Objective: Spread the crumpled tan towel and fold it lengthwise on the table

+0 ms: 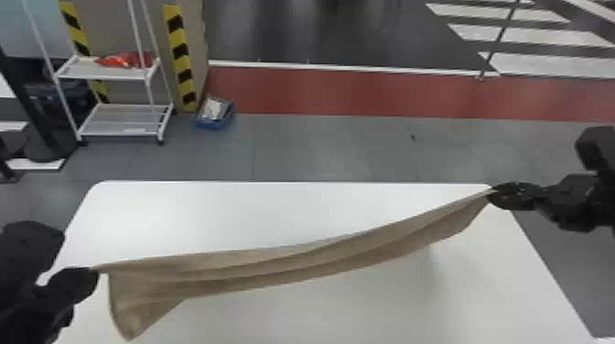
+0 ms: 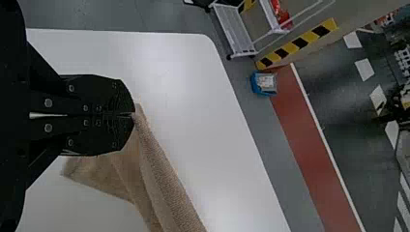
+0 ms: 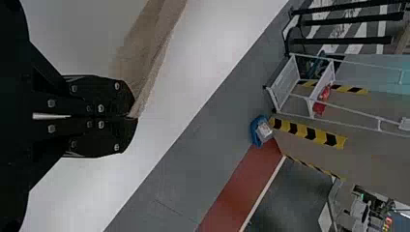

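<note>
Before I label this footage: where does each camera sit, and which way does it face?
Head view: on the head, facing forward and down at the tan towel over the white table; left gripper and right gripper show.
Left wrist view: on that wrist, facing past the left gripper, shut on the towel, over the table.
Right wrist view: on that wrist, facing past the right gripper.
Both wrist views share the blue bin.

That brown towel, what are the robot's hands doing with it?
The robot's left gripper and right gripper each have their fingers shut on one end of the tan towel. They hold it stretched between them over the white table. It hangs in a long, narrow, wavy strip, with a loose corner drooping by the left gripper. It isn't lying folded on the table yet.
</note>
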`<act>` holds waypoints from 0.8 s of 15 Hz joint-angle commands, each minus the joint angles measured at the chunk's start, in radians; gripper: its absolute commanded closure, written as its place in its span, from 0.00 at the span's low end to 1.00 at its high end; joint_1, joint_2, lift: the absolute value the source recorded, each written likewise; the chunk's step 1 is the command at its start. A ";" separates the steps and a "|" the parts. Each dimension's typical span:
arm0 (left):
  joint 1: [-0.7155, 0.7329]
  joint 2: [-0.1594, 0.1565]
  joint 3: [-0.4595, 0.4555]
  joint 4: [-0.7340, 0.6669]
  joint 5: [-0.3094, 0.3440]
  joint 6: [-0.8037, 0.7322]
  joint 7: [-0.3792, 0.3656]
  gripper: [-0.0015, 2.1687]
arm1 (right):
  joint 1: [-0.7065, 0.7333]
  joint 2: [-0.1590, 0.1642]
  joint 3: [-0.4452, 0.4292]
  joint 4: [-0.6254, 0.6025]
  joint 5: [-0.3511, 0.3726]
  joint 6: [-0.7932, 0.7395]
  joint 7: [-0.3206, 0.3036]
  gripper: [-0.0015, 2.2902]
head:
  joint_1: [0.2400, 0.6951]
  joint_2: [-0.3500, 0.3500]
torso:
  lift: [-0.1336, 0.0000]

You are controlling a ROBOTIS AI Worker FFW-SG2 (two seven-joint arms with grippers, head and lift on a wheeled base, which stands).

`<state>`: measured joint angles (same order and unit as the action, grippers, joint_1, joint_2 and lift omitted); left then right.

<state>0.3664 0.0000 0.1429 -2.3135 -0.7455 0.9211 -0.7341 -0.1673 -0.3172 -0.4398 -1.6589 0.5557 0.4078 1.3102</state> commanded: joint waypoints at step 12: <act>-0.692 -0.003 -0.068 0.526 0.015 0.244 0.045 0.85 | -0.365 0.018 0.110 0.209 0.040 0.300 -0.396 0.80 | 0.93 0.29 | 1.00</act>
<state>-0.2600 0.0000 0.0714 -1.8574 -0.7393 1.1782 -0.7015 -0.4826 -0.2971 -0.3347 -1.4968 0.5923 0.7055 0.9310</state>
